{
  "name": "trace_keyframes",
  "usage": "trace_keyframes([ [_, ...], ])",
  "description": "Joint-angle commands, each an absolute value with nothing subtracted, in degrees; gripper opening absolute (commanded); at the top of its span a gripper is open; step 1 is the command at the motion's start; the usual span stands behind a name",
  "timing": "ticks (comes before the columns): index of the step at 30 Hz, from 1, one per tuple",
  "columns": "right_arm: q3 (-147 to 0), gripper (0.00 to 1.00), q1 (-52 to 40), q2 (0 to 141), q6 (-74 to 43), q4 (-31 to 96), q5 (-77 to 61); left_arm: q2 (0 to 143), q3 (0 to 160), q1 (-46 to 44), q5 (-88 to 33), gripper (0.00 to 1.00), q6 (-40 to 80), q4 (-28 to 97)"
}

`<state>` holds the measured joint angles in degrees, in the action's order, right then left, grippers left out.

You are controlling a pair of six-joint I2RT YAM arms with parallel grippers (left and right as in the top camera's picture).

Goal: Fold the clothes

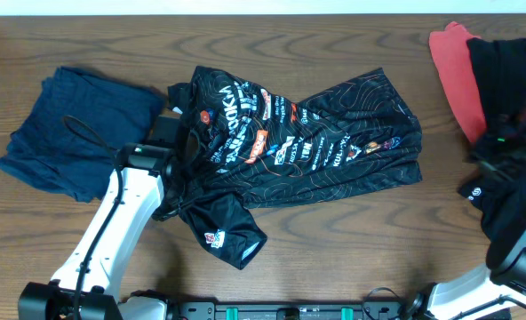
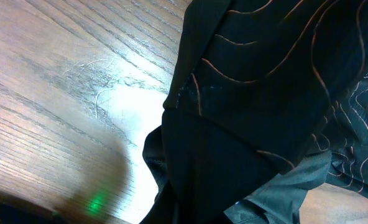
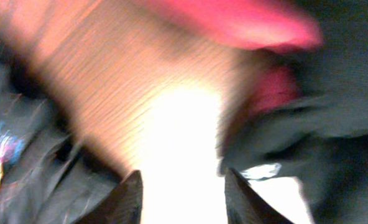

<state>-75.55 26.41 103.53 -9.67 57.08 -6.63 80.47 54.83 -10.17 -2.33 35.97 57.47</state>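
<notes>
The clothes lie spread over the wooden table. A black jersey [image 1: 316, 142] with orange contour lines and white-red lettering lies crumpled in the middle. Its left side is bunched where my left gripper [image 1: 178, 191] is shut on it. In the left wrist view the jersey fabric [image 2: 258, 93] fills the right half and hides the fingers. My right gripper [image 3: 183, 186] stands open over bare wood at the far right, between the jersey and a black garment [image 3: 333, 124]. Its fingertips [image 3: 134, 183] hold nothing. In the overhead view the right gripper [image 1: 487, 153] is by the black garment.
A navy garment [image 1: 76, 129] lies at the left, close to the left arm. A red garment [image 1: 454, 71] and a black garment [image 1: 507, 62] are piled at the back right corner. Another black piece [image 1: 485, 191] with a white logo lies under the right arm.
</notes>
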Motion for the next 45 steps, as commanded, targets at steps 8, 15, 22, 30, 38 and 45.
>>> trace_keyframes([
  [8, -64.27, 0.74, 14.02, 102.63, -3.6, 45.76, -9.23, 80.68, 54.63, -9.93, -0.99, 0.06, 35.59, 57.82],
  [15, -59.24, 0.73, 12.29, 102.65, -4.67, 41.15, -10.41, 80.68, 54.63, -9.93, -0.99, 0.06, 35.59, 57.8],
  [22, -58.83, 0.17, 12.36, 102.65, -5.85, 42.04, -10.52, 80.68, 54.63, -9.93, -0.99, 0.06, 35.59, 57.82],
  [30, -58.83, 0.27, 12.8, 102.65, -8.14, 44.6, -4.49, 80.68, 54.63, -9.93, -0.99, 0.06, 35.59, 57.82],
  [38, -58.98, 0.01, 12.84, 102.63, -8.14, 44.62, -4.56, 80.68, 54.63, -9.93, -1.02, 0.06, 35.59, 57.89],
  [45, -61.47, 0.01, 12.86, 99.53, -8.32, 49.39, -5.39, 80.68, 54.63, -9.93, -0.99, 0.06, 35.57, 58.22],
])
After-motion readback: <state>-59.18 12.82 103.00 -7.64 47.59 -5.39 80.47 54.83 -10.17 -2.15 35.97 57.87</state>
